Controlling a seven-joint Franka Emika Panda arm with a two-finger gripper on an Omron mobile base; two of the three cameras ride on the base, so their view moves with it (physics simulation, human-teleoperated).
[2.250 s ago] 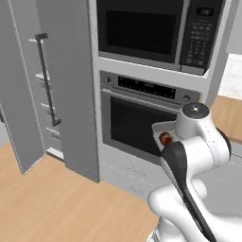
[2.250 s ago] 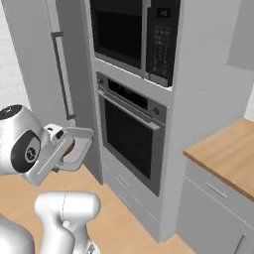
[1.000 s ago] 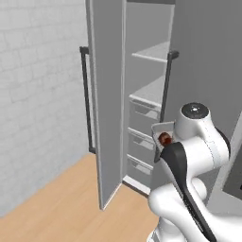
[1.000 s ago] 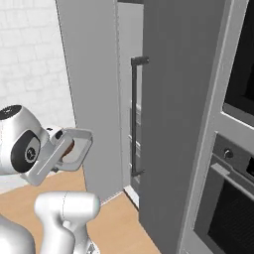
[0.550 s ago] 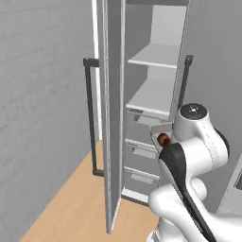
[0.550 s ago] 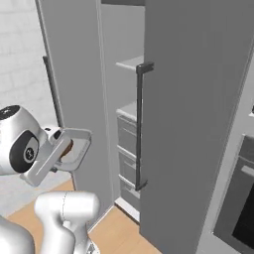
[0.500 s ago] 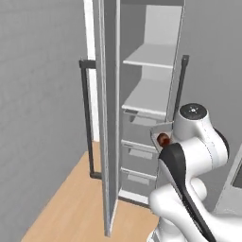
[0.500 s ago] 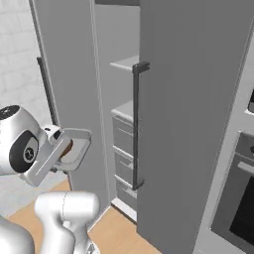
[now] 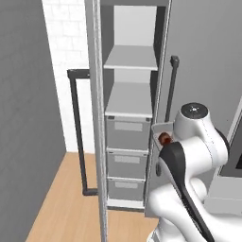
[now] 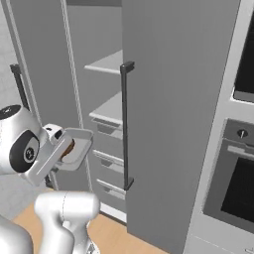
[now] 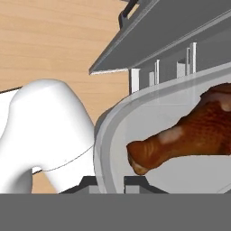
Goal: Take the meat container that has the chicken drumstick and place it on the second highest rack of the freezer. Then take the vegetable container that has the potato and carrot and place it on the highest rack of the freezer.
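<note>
While the tall narrow grey freezer (image 9: 127, 118) stands open ahead, the pincer (image 11: 110, 180) is clamped on the rim of the pale grey meat container (image 11: 180, 135) holding the brown chicken drumstick (image 11: 185, 135), beside the grey drawers (image 9: 127, 156), below both flat pale-grey racks.

The pale grey meat container (image 11: 135, 117) holds a brown chicken drumstick (image 11: 189, 135). The freezer (image 9: 130, 118) stands open, its highest rack (image 9: 131, 59) and second highest rack (image 9: 130, 101) bare.
</note>
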